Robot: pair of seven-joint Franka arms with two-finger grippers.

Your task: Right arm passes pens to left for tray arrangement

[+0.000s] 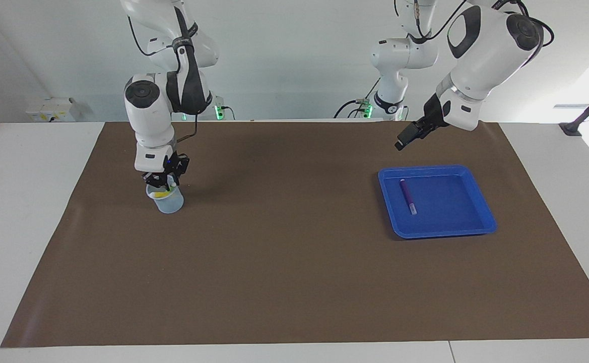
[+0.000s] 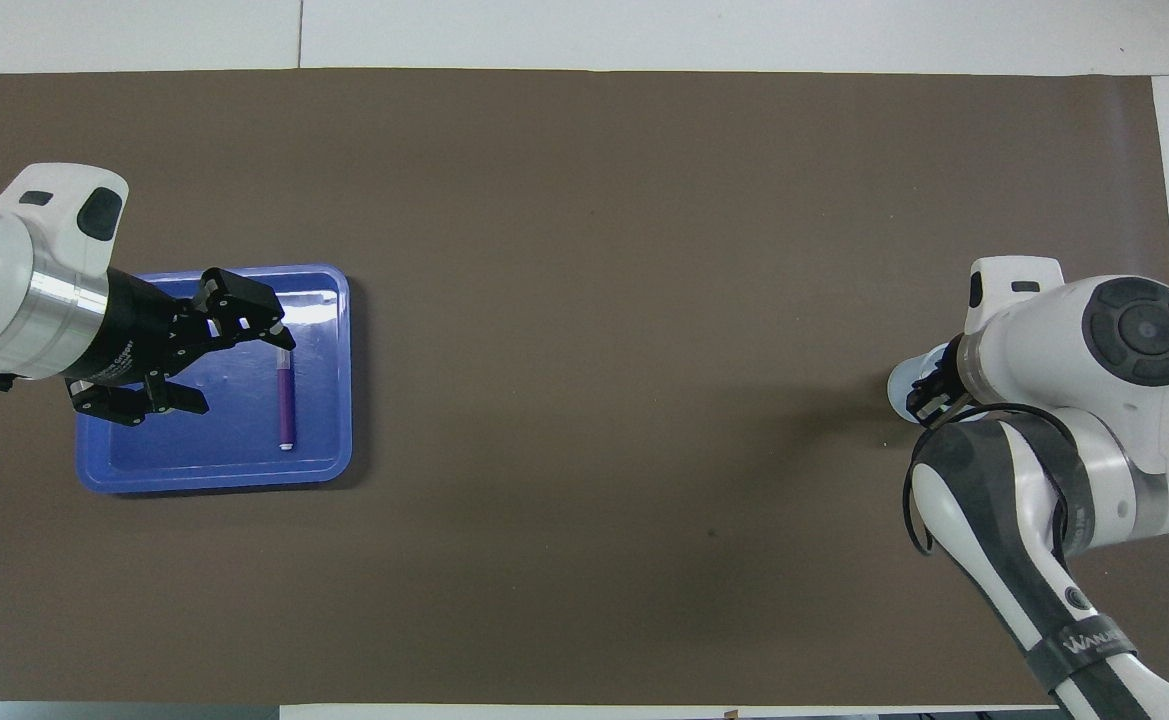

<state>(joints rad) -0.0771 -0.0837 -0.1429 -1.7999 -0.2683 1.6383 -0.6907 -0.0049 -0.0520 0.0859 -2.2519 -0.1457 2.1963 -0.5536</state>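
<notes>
Facing view: the purple pen (image 1: 408,196) lay flat in the blue tray (image 1: 475,227), beside the rim toward the right arm's end of the desk (image 1: 294,282). The left gripper (image 1: 406,137) hung in the air by the tray's robot-side edge, clear of the pen; from here I could not tell how its fingers stood. Left arm bent, wrist angled down toward the tray. The right gripper (image 1: 166,180) was lowered into the mouth of the translucent cup (image 1: 169,201), well apart from the tray, with a yellow pen (image 1: 162,194) at its fingertips; grip not readable. Right forearm vertical.

Overhead view: the left gripper (image 2: 212,355) was over the tray (image 2: 334,400), fingers spread wide and holding nothing, the purple pen (image 2: 285,405) just off its tips. The right gripper (image 2: 929,398) was mostly hidden under its own wrist, over the cup (image 2: 902,378).
</notes>
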